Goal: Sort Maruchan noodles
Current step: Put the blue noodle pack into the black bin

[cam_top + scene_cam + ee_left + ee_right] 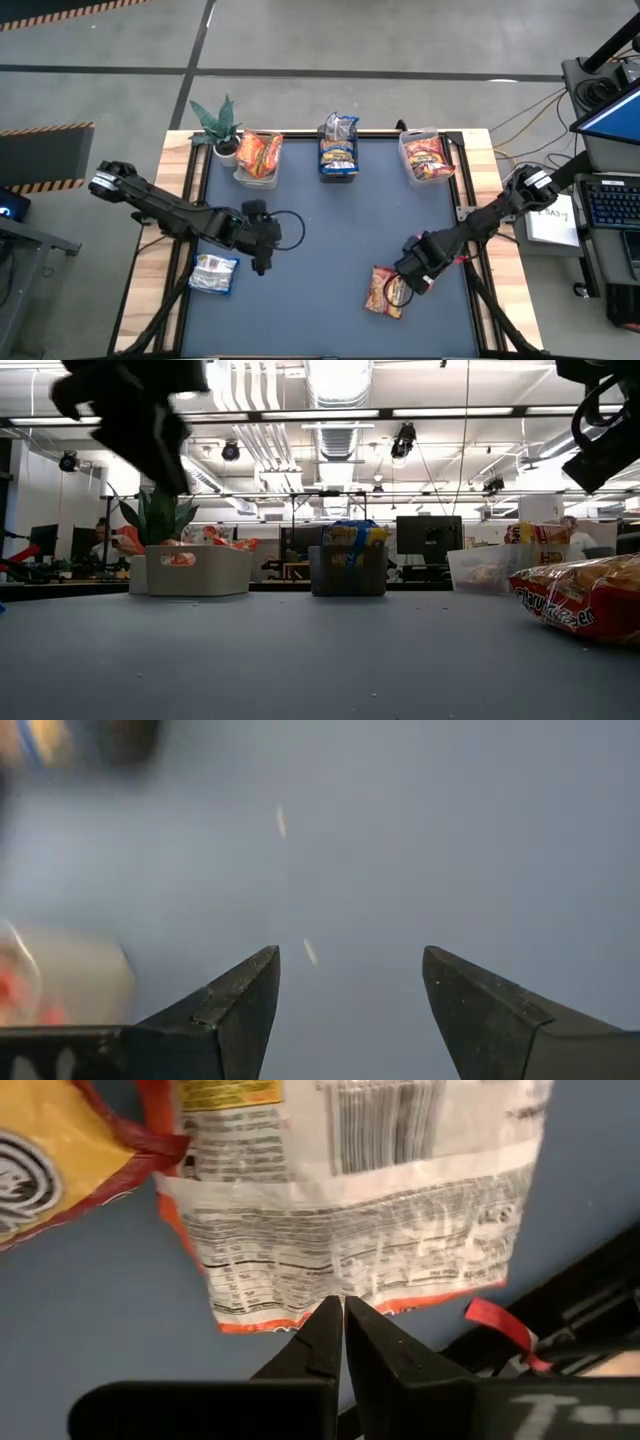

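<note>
Holding sorted noodle packets (259,153), three bins (340,168), plant (219,122) beside.

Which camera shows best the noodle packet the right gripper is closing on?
The right wrist view: the right gripper is shut on the edge of the orange packet, its printed back filling the picture. The high view shows it small, beside a red packet. The low view shows only a red packet's side; the left wrist view shows none.

Around our wood-edged desk (176,260) we see a grey concrete floor (300,40) with hazard-striped tape (45,130). Beyond it lies an open room under a white ceiling with ducts (335,390), strip lights (440,412) and dark monitors (428,535).
</note>
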Action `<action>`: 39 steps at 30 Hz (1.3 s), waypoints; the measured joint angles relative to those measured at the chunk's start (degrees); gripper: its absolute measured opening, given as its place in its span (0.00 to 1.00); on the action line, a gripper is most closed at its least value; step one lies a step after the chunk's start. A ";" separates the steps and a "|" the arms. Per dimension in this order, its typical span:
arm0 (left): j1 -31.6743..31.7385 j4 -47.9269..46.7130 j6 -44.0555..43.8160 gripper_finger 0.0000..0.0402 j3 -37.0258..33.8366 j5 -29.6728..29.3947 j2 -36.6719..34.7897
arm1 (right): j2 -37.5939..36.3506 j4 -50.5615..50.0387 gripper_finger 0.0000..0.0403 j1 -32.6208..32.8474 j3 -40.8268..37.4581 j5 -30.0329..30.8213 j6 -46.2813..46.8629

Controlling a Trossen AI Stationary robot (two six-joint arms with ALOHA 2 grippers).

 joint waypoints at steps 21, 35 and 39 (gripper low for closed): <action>-9.36 -24.81 -53.59 0.48 4.90 27.31 21.84 | 0.00 21.83 0.02 -6.63 0.07 14.49 -23.25; -10.47 -26.80 -55.56 0.47 5.76 27.43 30.25 | 0.00 23.19 0.02 -10.51 0.07 14.47 -31.31; -10.54 -26.27 -56.65 0.39 5.73 27.28 30.29 | 0.00 23.98 0.02 -11.17 0.07 14.53 -32.32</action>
